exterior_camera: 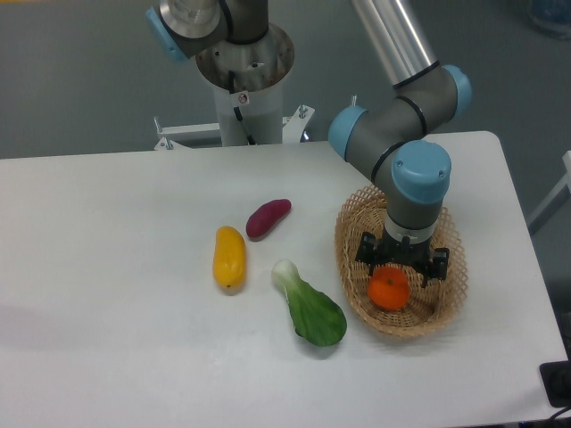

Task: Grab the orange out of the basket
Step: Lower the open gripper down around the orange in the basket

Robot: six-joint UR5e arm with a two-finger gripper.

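The orange (389, 289), small, round and bright, lies in the front part of the tan wicker basket (451, 294) at the right of the table. My gripper (401, 270) points straight down into the basket, directly over the orange and just behind it. Its black fingers (366, 252) are spread wide, one to each side above the fruit, and do not appear to be closed on it. The gripper's body hides the orange's far top edge and the middle of the basket.
A bok choy (311, 308) lies just left of the basket. A yellow mango-like fruit (228, 257) and a purple sweet potato (267, 218) lie further left. The robot's base (243, 80) stands at the back. The table's right edge is near the basket.
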